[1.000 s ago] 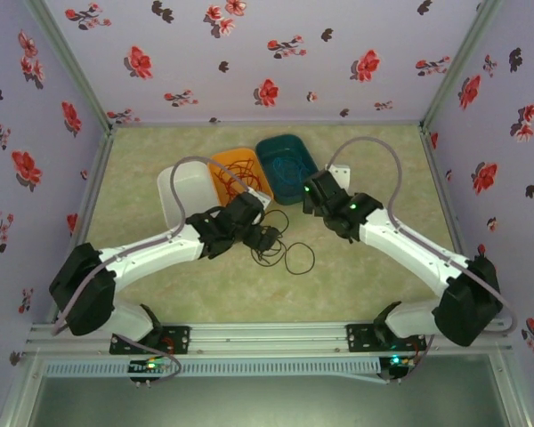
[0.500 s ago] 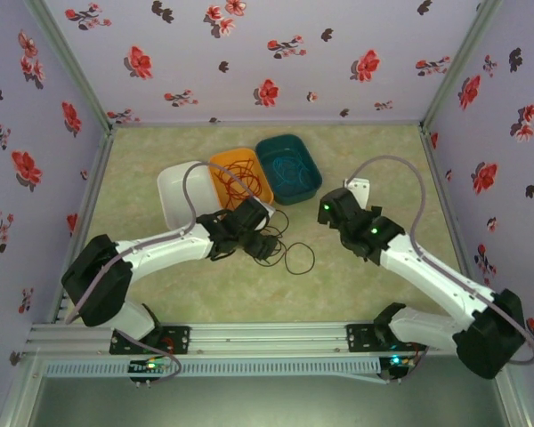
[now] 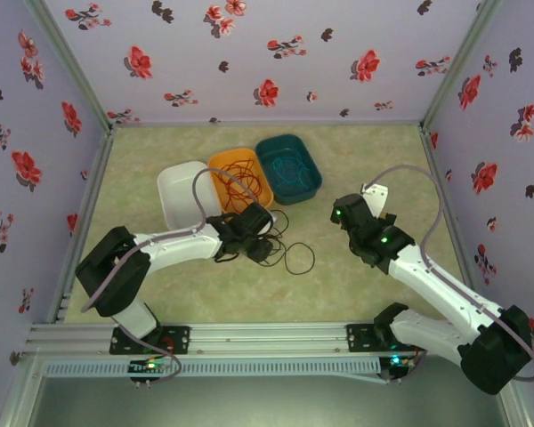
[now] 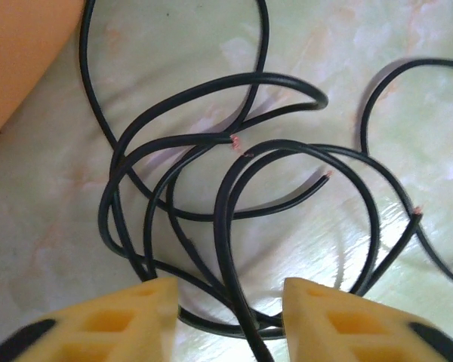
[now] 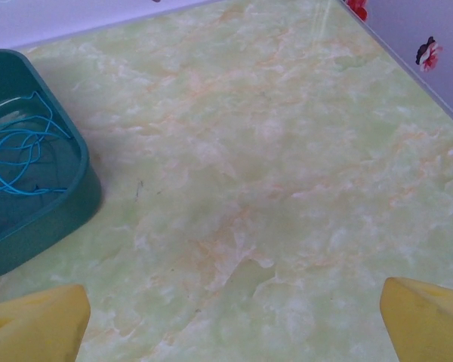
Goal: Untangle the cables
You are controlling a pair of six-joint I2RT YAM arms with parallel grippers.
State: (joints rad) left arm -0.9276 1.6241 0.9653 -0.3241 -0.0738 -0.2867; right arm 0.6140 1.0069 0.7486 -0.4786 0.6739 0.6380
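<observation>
Black cables (image 4: pixel 219 226) front and centre, a loose knot of overlapping loops lying on the green marbled desk (image 3: pixel 356 160), mid-desk just in front of the bins. The left gripper (image 4: pixel 230 302) is right down on the pile, yellow fingers apart, and several black strands run through the gap without being pinched. An orange bin (image 4: pixel 15 53) sits just beside the tangle, the red-orange cable (image 3: pixel 243 169) coiled inside it. Next to it is the teal bin (image 5: pixel 53 211), which holds the blue cable (image 5: pixel 19 151). A white bin (image 3: pixel 176 191) sits on the orange one's other side. Over to the right, well apart from the knot, the right gripper (image 5: pixel 234 317) hangs over bare desk, jaws spread wide, nothing between them.
</observation>
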